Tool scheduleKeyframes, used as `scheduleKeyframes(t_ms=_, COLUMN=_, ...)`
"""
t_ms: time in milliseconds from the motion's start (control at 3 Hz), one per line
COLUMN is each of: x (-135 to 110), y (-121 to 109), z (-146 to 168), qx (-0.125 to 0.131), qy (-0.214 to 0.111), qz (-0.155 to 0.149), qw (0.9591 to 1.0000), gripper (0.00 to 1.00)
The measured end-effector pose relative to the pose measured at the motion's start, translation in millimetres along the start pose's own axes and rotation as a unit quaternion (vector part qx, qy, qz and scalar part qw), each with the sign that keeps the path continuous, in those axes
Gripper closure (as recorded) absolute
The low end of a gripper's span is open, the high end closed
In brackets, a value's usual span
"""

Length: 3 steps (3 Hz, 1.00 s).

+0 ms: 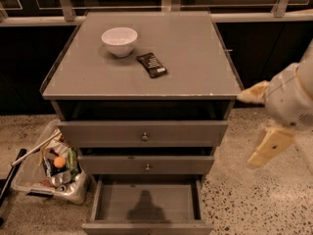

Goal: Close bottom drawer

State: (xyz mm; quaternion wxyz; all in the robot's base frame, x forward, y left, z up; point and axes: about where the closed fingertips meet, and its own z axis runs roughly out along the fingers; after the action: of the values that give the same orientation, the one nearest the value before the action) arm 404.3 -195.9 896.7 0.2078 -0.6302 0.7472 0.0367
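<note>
Speckled stone floor (249,199) runs under a grey cabinet (222,131) that fills the middle of the frame, with dark panels and a pale rail behind it. Its flat top serves as a counter (195,58). A white bowl (120,40) and a dark flat packet (151,64) lie on it toward the upper left, well apart from any drawer, so they have no bearing on the job.

At the bottom centre, the bottom drawer (166,202) stands pulled far out. Its plain board floor is bare except for a dark shadow, and its slim front rail runs along the frame's lower edge. The middle drawer (146,164) and the top drawer (143,132) above it sit nearly flush, each showing a small knob.

The claw (249,129) hangs at the right of the frame beside the cabinet's upper right corner. It is released, its two pale fingers (271,146) spread with nothing between them. It is higher than the upper drawers and well apart from the open one, so I judge the approach has barely begun; it must drop to the front rail and push inward.

A clear tub of rubbish (49,170) sits at the lower left, just beside the cabinet and out of the drawer's path.
</note>
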Motion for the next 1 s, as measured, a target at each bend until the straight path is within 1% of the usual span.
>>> scheduleKeyframes(t_ms=333, x=24.1, y=12.0, z=47.3, qx=-0.006, qy=-0.032, qz=0.002, qw=0.9995, gripper=0.42)
scheduleKeyframes(t_ms=667, x=32.4, y=10.2, z=60.6, qx=-0.01, qy=-0.028, qz=-0.003, qw=0.9996, gripper=0.65)
scheduleKeyframes(t_ms=1000, x=32.4, y=10.3, z=60.8, qx=-0.01, qy=-0.028, qz=-0.003, qw=0.9996, gripper=0.89)
